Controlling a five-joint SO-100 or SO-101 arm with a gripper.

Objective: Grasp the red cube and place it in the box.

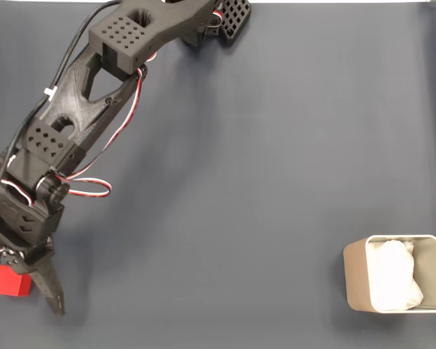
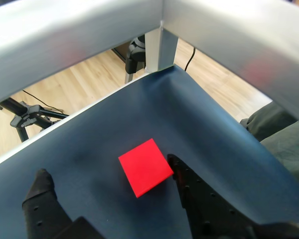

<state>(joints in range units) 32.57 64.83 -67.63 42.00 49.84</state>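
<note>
My gripper (image 2: 107,174) hangs spread wide around the cube (image 2: 145,167), right finger (image 2: 182,177) touching it; box (image 1: 355,275) sits well apart.

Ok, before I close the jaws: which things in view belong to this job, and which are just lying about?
Part of the job:
- red cube, on the mat between the open jaws
- box, at the lower right of the fixed view, white lining inside
- gripper

Just lying about:
- metal frame bars around the table
- black stand on the wooden floor
</note>
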